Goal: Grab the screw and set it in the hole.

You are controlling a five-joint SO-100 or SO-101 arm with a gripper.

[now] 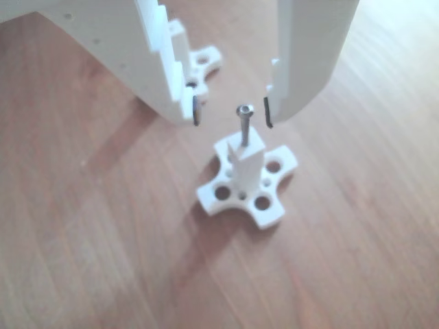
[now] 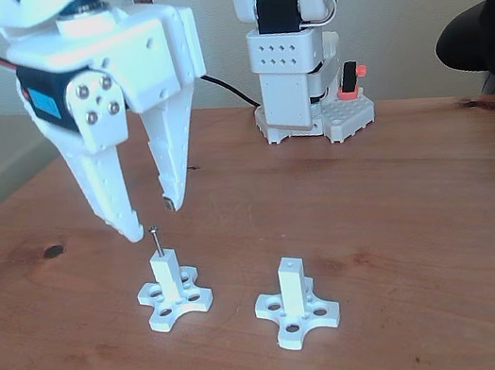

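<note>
The slender silver metal screw [image 1: 244, 127] with a round cap head stands upright in the hole at the top of a white plastic post [image 2: 164, 272] on a cross-shaped base, head and most of the shaft above the post's end face. The white two-finger gripper [image 2: 151, 217] hangs just above it, jaws partly open and holding nothing, its tips flanking the screw head without touching. In the fixed view a second white post [image 2: 291, 283] stands to the right, its hole bare. Open brown wooden table [image 2: 430, 239] surrounds both. No writing is legible.
</note>
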